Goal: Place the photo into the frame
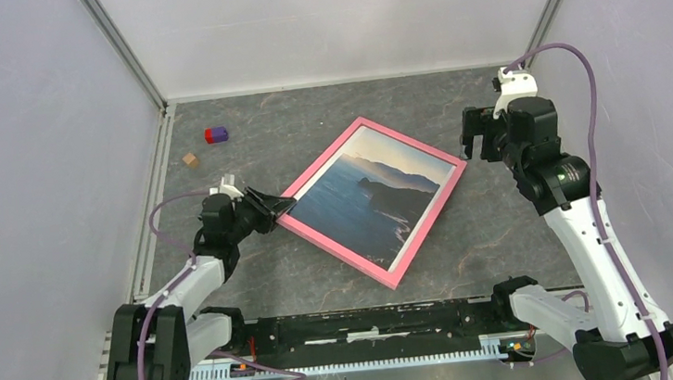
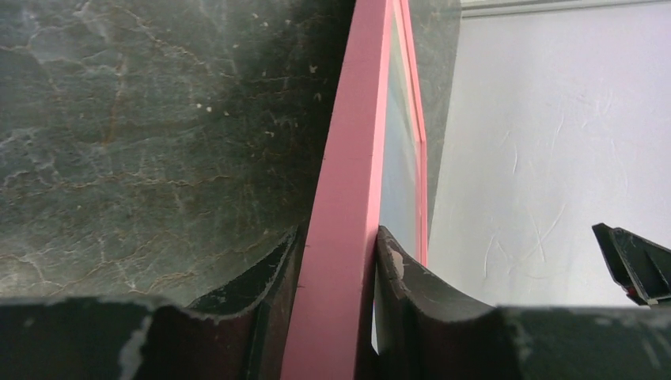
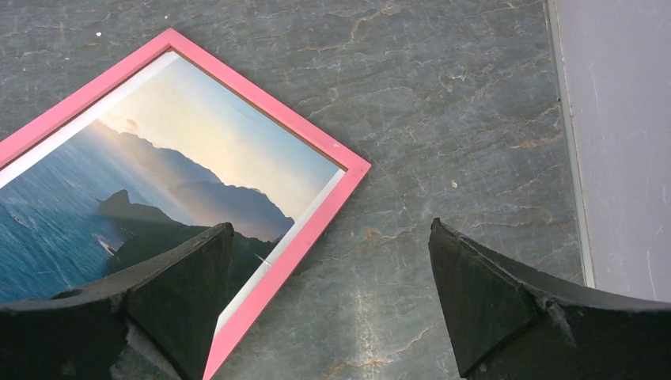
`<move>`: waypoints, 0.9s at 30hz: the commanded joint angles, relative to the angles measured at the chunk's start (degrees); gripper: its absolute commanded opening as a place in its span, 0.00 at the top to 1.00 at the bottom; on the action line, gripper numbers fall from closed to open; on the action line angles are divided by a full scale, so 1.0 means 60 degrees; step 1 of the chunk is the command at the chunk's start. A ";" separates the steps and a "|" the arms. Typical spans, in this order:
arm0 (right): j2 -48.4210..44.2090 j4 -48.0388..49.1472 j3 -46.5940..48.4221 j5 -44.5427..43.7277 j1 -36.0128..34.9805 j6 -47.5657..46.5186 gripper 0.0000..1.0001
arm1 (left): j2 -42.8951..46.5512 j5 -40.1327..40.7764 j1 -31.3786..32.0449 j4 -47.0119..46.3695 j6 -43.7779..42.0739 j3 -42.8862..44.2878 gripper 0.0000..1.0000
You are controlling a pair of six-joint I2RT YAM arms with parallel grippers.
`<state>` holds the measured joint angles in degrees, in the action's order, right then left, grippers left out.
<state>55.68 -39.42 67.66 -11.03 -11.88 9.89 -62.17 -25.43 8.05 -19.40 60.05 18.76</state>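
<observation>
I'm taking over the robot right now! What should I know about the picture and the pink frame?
Left gripper: shut on the left corner edge of the thin salmon-pink rectangular picture frame, one finger on each side.
Right gripper: open, empty, hovering over the dark stone-patterned table beside the frame's right corner.
Paper photo of dark cliffs and blue sea: face up inside the frame, whose left corner is held up off the table.
Done: photo looks to be in.
Left: check that it sits straight, then let go. The frame's back is hidden.
</observation>
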 commanded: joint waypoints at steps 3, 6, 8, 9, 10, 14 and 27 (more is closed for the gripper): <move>-0.0235 0.0228 -0.0018 -0.0047 0.0028 -0.0310 0.02 | -0.0681 0.1441 -0.0095 0.0540 -0.0774 -0.0271 0.77; -0.0275 0.0207 -0.0041 -0.0049 0.0023 -0.0330 0.02 | -0.0781 0.1529 -0.0141 0.0384 -0.0615 -0.0278 0.63; -0.0289 0.0211 -0.0068 -0.0022 0.0018 -0.0329 0.02 | -0.0831 0.1579 -0.0169 0.0344 -0.0436 -0.0322 0.52; -0.0287 0.0209 -0.0070 -0.0009 0.0018 -0.0312 0.02 | -0.0847 0.1583 -0.0193 0.0347 -0.0387 -0.0337 0.45; -0.0297 0.0211 -0.0084 0.0005 0.0030 -0.0310 0.02 | -0.0818 0.1594 -0.0237 0.0403 -0.0324 -0.0357 0.40; -0.0306 0.0184 -0.0077 0.0036 0.0022 -0.0304 0.02 | -0.0709 0.1624 -0.0371 0.0611 -0.0123 -0.0417 0.23; -0.0676 -0.0477 0.0632 0.0355 0.0028 -0.0376 0.02 | 0.0970 0.4576 -0.0403 0.7974 -0.1170 0.3026 0.00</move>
<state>54.04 -41.04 67.70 -10.44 -11.88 8.64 -61.30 -5.52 5.96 13.43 58.63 28.25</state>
